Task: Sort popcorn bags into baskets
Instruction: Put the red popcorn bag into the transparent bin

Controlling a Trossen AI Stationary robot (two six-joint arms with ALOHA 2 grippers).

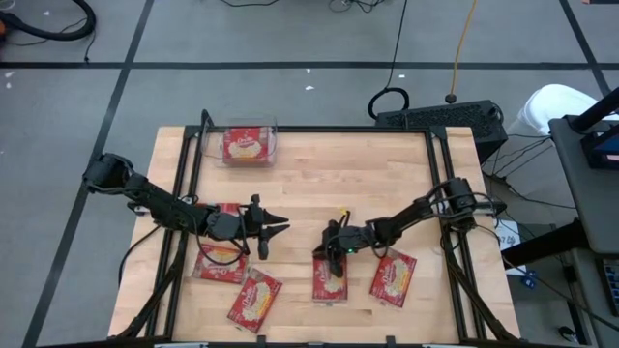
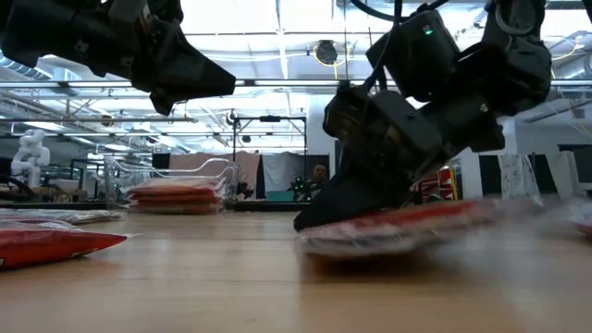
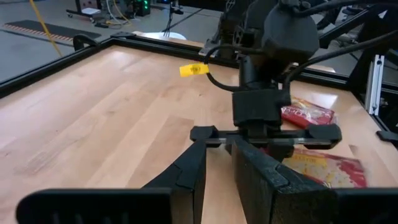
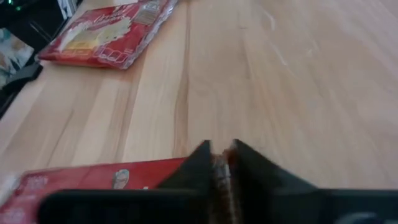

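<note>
Several red popcorn bags lie flat on the wooden table: one [image 1: 221, 261] and another [image 1: 253, 298] at the near left, one [image 1: 392, 277] at the near right, and one [image 1: 227, 208] partly under my left arm. More bags [image 1: 246, 146] lie stacked in the clear basket [image 1: 276, 135] at the far left. My right gripper [image 1: 326, 253] is shut on the far end of a bag [image 1: 329, 280] near the table's middle. My left gripper [image 1: 279, 228] hovers level to the left of it, its fingers a narrow gap apart with nothing between them. My right gripper pinches the bag's far edge [image 4: 168, 167] between its two fingertips [image 4: 249, 163]. The fingers slant down from the table's far right side. The rest of the bag [image 2: 416, 222] is tilted, partly raised off the table.
Black frame rails [image 1: 435, 174] run along the table's left, right and far edges. A black device [image 1: 440, 118] sits just beyond the far right corner. Bare wood [image 1: 338, 174] spans the table's middle and far part. A yellow tag [image 3: 194, 70] hangs on my right arm's cable.
</note>
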